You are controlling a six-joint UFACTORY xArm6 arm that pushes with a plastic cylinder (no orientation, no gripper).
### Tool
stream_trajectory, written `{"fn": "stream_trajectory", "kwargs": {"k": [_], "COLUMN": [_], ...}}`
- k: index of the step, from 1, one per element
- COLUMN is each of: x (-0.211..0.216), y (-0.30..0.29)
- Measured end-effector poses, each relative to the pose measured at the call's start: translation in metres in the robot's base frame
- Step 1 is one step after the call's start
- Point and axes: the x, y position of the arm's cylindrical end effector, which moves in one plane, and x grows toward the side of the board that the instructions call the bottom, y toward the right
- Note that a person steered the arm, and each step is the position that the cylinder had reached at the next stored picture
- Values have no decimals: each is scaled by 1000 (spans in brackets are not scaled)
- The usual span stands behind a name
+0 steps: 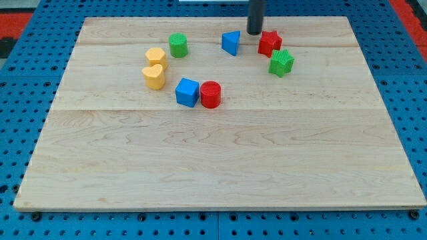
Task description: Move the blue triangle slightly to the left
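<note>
Resting on the tabletop (213,173), my tip (255,33) sits between the blue triangle (231,43) at its 8 o'clock and the red star (269,43) at 4 o'clock, just beside both. No tool: bare rod only. Triangle lies toward the view's top centre.

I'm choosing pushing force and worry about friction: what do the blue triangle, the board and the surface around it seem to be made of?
Blue triangle: probably plastic, matte, with evenly solid colour. Board: pale wood, smooth, showing grain lines and plank seams. Surround: blue perforated panel, likely plastic or painted metal. My tip sits just right of the triangle.
</note>
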Motion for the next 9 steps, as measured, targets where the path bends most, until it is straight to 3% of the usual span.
{"fn": "stream_trajectory", "kwargs": {"k": [2, 7, 8, 9], "x": [24, 13, 1, -33], "y": [-27, -48, -39, 66]}}
